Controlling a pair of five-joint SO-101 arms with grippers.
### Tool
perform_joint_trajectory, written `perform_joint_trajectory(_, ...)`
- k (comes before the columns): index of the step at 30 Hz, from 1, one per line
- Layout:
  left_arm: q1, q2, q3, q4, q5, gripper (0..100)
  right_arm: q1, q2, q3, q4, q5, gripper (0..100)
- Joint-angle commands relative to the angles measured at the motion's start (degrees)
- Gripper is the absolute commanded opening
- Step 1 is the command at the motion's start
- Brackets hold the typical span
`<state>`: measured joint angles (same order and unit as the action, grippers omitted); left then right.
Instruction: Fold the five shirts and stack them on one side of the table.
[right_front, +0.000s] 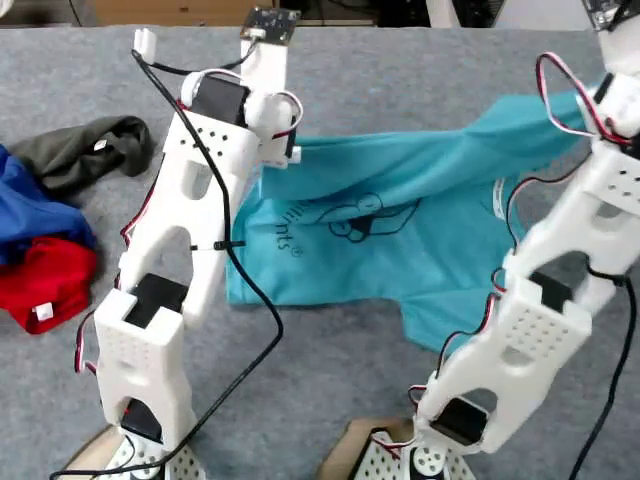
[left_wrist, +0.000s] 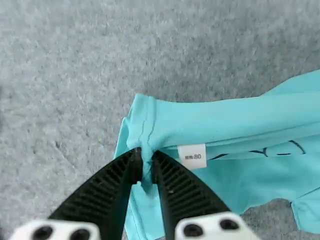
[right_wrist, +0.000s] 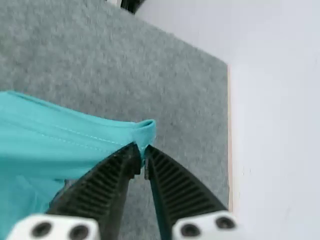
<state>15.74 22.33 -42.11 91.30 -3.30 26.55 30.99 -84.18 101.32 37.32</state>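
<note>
A teal shirt (right_front: 390, 235) with a dark print lies across the middle of the grey table, its far edge lifted and stretched between the two arms. My left gripper (left_wrist: 144, 161) is shut on a bunched hem corner of the teal shirt (left_wrist: 225, 122), beside a white label (left_wrist: 192, 156). My right gripper (right_wrist: 141, 154) is shut on another corner of the teal shirt (right_wrist: 55, 145), held above the table near its right edge. In the high view the left arm (right_front: 215, 150) stands at the shirt's left end and the right arm (right_front: 600, 150) at its right end.
At the table's left side lie a crumpled dark grey shirt (right_front: 85, 150), a blue shirt (right_front: 30, 210) and a red shirt (right_front: 50, 280). The table's right edge (right_wrist: 229, 130) is close to the right gripper. Bare grey felt (right_front: 330, 370) lies in front of the teal shirt.
</note>
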Motion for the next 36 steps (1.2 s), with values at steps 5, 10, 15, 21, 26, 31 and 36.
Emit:
perform_joint_trajectory(5, -1.76, -1.98, -0.79, 0.26, -0.35, 2, 1.45, -12.88, 21.93, 0.88, 4.31, 0.5)
perform_joint_trajectory(10, -5.1, -6.46, -0.62, -2.2, -0.26, 2, 1.71, -15.08, 33.19, 0.7, 5.98, 0.5)
perform_joint_trajectory(15, -5.98, -8.66, 0.35, -1.76, -0.26, 2, 3.12, -15.34, 39.08, 0.44, 7.12, 0.5)
perform_joint_trajectory(21, -2.11, -9.8, 13.54, 1.23, -0.62, 2, 6.55, -15.6, 43.91, 0.62, 12.48, 0.5)
perform_joint_trajectory(26, -1.93, -17.98, 30.59, -8.53, -0.62, 2, 9.27, -15.6, 49.27, 0.62, 18.9, 0.5)
perform_joint_trajectory(31, -1.93, -31.08, 53.1, -20.84, -0.7, 2, 11.12, -15.6, 54.46, 0.62, 24.7, 0.5)
perform_joint_trajectory(36, -2.46, -44.26, 69.54, -28.22, -0.7, 2, 12.79, -15.6, 58.24, 0.62, 29.36, 0.5)
